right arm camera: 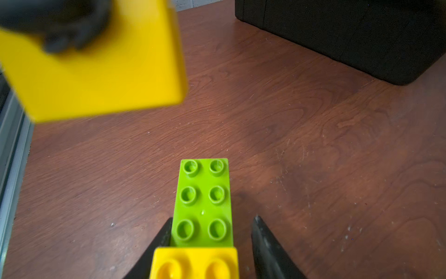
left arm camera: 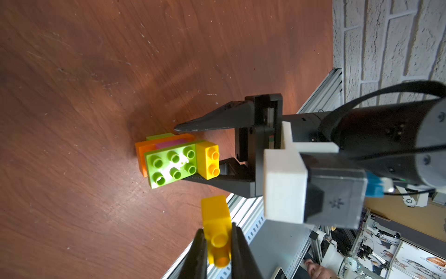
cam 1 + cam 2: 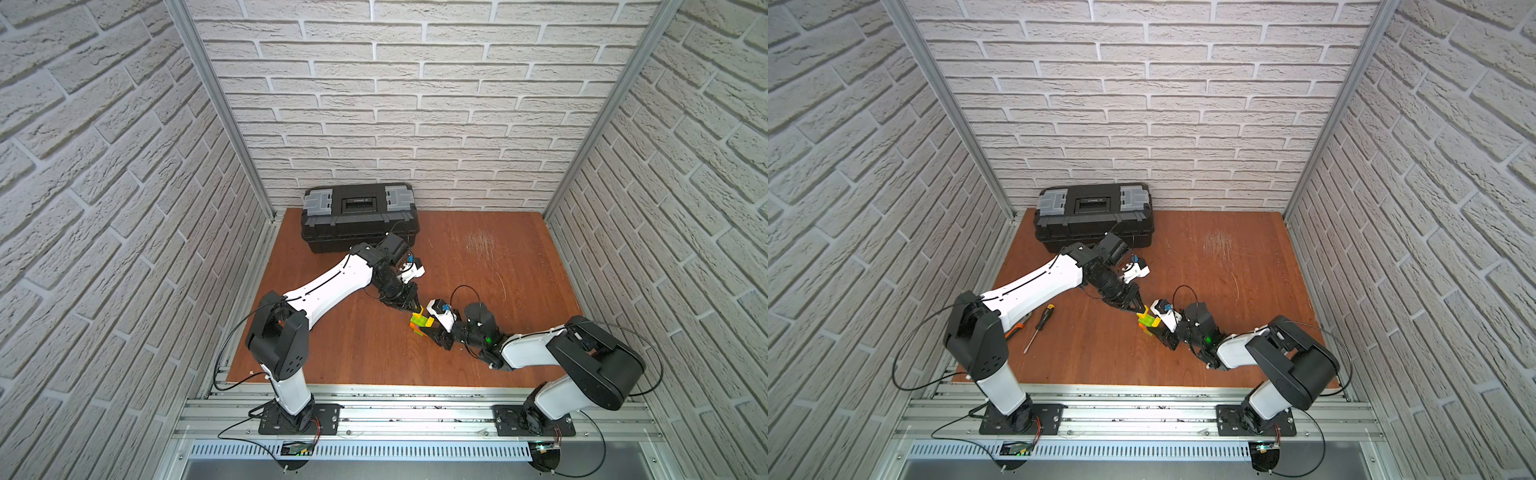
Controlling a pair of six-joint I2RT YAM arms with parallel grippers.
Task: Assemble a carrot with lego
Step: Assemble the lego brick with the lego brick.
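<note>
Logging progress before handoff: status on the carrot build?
Left gripper shut on yellow brick, not yet on carrot. Right gripper closing on carrot. Screwdriver, toolbox clear of both.

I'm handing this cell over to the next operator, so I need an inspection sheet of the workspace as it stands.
Surface: wooden tabletop, scratched, pale scuffs near the back.
Job's things: carrot of orange, lime-green, pink and one yellow brick, partly built; loose yellow brick close beside it, not joined.
Clutter: black toolbox against the back wall; screwdriver and orange-handled tool by the left arm, the tool partly hidden.
Grippers: left gripper shut on the loose yellow brick; right gripper closing on the carrot.
Cables: black cables loop off both arms, none on the bricks.
Surroundings: white brick-pattern walls on three sides; aluminium rail in front.
</note>
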